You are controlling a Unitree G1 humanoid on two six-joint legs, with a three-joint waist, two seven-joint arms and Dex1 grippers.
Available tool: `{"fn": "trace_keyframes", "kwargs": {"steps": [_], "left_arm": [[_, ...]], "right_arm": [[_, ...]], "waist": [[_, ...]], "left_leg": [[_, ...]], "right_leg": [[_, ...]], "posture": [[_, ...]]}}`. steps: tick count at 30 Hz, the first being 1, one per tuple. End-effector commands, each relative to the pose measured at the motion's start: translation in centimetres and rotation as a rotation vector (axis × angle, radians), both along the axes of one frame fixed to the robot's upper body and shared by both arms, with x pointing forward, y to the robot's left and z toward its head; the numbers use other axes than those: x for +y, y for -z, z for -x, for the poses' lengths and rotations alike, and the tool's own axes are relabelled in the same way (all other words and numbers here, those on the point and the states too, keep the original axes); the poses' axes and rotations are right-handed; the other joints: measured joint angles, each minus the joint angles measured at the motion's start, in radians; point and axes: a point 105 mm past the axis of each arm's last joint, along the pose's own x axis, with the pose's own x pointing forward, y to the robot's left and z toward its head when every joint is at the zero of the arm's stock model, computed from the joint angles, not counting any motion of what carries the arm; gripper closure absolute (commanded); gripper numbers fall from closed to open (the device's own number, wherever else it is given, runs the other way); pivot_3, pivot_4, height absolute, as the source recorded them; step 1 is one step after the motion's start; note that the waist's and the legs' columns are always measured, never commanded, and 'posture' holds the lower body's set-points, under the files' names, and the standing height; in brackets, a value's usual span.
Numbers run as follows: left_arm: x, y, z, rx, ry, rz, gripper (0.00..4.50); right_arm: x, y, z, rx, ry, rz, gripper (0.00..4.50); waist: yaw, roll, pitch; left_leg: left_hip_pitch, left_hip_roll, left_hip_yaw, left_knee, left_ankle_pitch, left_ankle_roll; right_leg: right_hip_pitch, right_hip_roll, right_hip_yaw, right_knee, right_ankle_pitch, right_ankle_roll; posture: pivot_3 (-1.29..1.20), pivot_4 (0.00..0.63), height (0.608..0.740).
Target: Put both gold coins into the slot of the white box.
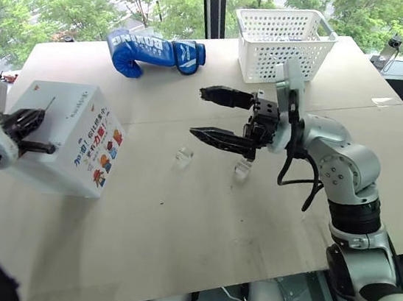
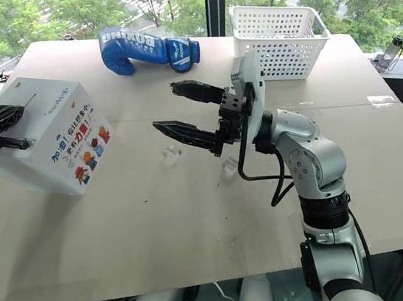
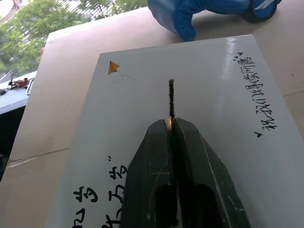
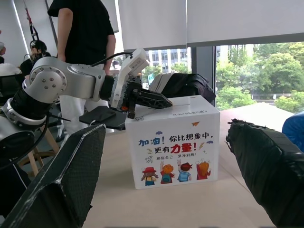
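The left tool (image 3: 171, 124) is pinching a gold coin (image 3: 168, 124) edge-on between its nearly closed fingers, right at the near end of the slot (image 3: 171, 97) on top of the white box (image 1: 79, 123); holding it on edge is lining the thin disc up with the slit so it can drop straight through. The grip is looking as though it may be starting to ease, though I cannot tell that for sure. The box is sitting at about nine o'clock on the bench (image 1: 200, 217). The right tool (image 1: 214, 113) is hanging released, its fingers spread wide and pointing toward the box, and holding nothing. Just below it two small glassy pieces (image 1: 184, 153) are lying on the bench near its centre; whether one of them is the second coin is too small to tell.
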Motion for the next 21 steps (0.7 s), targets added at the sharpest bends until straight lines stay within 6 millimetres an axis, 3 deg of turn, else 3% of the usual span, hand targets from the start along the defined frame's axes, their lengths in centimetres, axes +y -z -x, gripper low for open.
{"fn": "trace_keyframes", "kwargs": {"steps": [1,4,7,9,11,14,16,21], "left_arm": [[1.1,2.3,0.2,0.078,-0.063,0.041,2.61],[0.9,0.3,-0.4,-0.034,-0.045,0.027,1.46],[-2.8,-3.4,-1.1,-0.25,0.152,0.017,0.05],[-5.7,-4.7,-0.8,-0.33,0.305,0.009,0.05],[-8.3,-4.7,-0.2,-0.345,0.431,0.007,0.05],[-13.4,-2.8,0.9,-0.307,0.607,0.014,0.05],[-15.6,-1.1,1.4,-0.257,0.66,0.011,0.05],[-18.9,4.7,3.4,-0.078,0.74,0.009,0.05]], "right_arm": [[0.1,-1.6,0.8,-0.073,-0.02,-0.027,0.0],[0.0,-1.6,0.8,-0.073,-0.017,-0.024,0.0],[-0.6,-1.1,0.5,-0.071,0.001,-0.011,0.0],[-1.0,-0.6,0.3,-0.068,0.016,0.002,0.0],[-1.5,0.2,0.1,-0.067,0.036,0.02,0.0],[-3.0,2.0,-0.3,-0.044,0.091,0.022,0.0],[-4.3,3.7,-0.5,-0.036,0.137,0.051,0.0],[-8.3,8.6,-0.7,0.0,0.265,0.17,0.0]], "waist": [[0.001,0.0,0.0],[0.004,0.0,0.0],[0.011,-0.003,0.0],[0.011,-0.011,0.0],[0.01,-0.015,-0.001],[0.01,-0.015,-0.001],[0.01,-0.014,-0.001],[0.01,-0.014,-0.001]], "left_leg": [[0.0,0.0,0.0,0.0,0.0,0.0],[0.0,0.0,0.0,0.0,0.0,0.0],[-0.002,0.0,-0.002,0.001,0.0,0.0],[-0.005,0.0,-0.004,0.002,0.001,-0.001],[-0.009,0.0,-0.006,0.003,0.001,-0.002],[-0.01,0.0,-0.005,0.003,0.0,0.0],[-0.011,0.0,-0.005,0.001,-0.001,0.001],[-0.01,0.0,-0.003,0.001,-0.001,0.002]], "right_leg": [[0.0,0.0,0.0,0.0,0.0,0.0],[0.0,0.0,0.0,0.0,0.0,0.0],[0.0,-0.001,-0.002,-0.001,0.0,0.0],[-0.001,-0.001,-0.004,-0.001,0.0,0.0],[-0.002,-0.001,-0.006,-0.004,0.0,0.0],[-0.003,-0.002,-0.005,-0.007,0.0,0.0],[-0.003,-0.003,-0.006,-0.01,0.0,0.0],[-0.002,-0.002,-0.004,-0.011,0.0,0.0]], "posture": [[0.0,0.15,0.721],[0.0,0.15,0.721],[0.0,0.15,0.721],[0.0,0.15,0.721],[0.0,0.15,0.721],[0.0,0.15,0.721],[0.0,0.15,0.721],[0.0,0.15,0.721]]}}
